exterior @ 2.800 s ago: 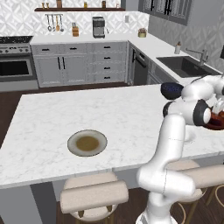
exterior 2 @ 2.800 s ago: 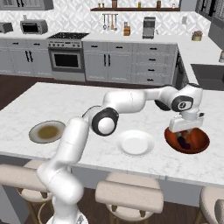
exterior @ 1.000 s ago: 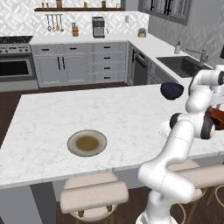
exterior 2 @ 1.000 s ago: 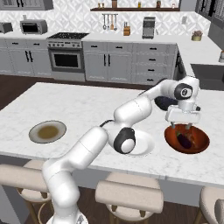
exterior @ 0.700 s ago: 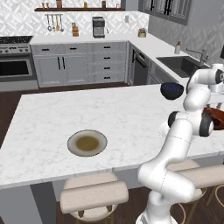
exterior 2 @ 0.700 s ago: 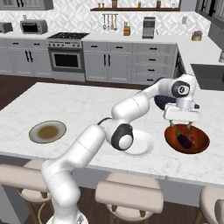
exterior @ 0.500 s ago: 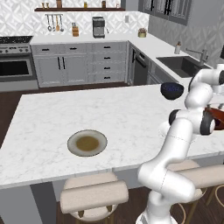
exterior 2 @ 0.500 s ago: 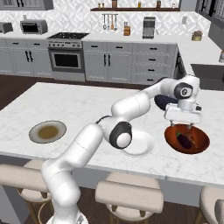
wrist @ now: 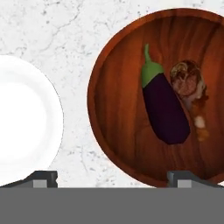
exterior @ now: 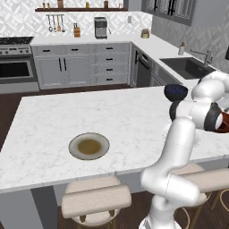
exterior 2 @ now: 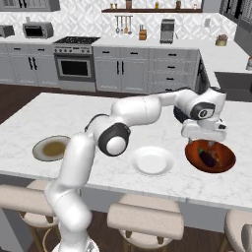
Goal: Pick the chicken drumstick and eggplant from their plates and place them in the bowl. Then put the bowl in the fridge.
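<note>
Red-brown bowl [wrist: 159,94]: it stands on the marble surface [exterior 2: 74,115] directly under the hand, a little toward its right finger.
Eggplant [wrist: 162,103]: dark purple with a green stem, it lies inside the bowl, near the middle.
Chicken drumstick [wrist: 190,87]: it lies in the bowl too, just beside the eggplant, on the side away from the white plate.
Hand [exterior 2: 205,142]: it hovers above the bowl, the fingers [wrist: 43,178] spread wide, and it grips nothing.
White plate [wrist: 24,120]: it has nothing on it and sits just beside the bowl, under the left finger.
Grey-green plate [exterior: 89,146]: with a brownish centre, it is well apart from the hand, on the far side of the white plate.
Dark blue bowl [exterior: 175,92]: it stands on the surface just behind the hand.
</note>
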Available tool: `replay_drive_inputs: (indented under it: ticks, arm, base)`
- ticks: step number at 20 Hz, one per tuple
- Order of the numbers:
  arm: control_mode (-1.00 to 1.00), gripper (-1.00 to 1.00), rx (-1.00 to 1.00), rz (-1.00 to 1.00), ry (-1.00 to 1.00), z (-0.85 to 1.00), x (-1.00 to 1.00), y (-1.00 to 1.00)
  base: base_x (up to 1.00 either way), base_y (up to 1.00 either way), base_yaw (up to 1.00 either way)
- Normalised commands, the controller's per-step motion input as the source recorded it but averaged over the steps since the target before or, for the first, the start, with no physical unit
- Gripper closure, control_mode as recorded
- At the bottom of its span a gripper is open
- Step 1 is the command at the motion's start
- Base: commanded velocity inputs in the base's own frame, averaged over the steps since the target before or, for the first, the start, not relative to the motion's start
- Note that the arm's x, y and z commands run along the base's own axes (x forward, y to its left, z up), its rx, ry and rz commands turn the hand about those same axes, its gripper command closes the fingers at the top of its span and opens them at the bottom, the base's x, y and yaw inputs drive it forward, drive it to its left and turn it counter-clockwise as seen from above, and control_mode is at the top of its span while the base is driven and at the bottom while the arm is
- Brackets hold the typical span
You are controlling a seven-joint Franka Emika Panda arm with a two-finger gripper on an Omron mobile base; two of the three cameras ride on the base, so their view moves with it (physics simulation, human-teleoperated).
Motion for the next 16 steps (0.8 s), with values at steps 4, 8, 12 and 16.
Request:
replay_drive_inputs:
  ticks: [4,8,12,16]
  arm:
    - [-1.00,-1.00,-0.41,0.00,0.06,-0.01,0.41,0.21]
    - [-1.00,-1.00,-0.33,0.00,0.21,0.00,0.49,0.00]
    - [-1.00,-1.00,-0.14,0.00,0.18,0.00,0.12,-0.09]
    - [-1.00,-1.00,-0.09,0.00,0.09,-0.09,0.07,0.03]
  base:
    - [0.00,0.00,0.00]
    - [0.00,0.00,0.00]
    - [0.00,0.00,0.00]
    - [0.00,0.00,0.00]
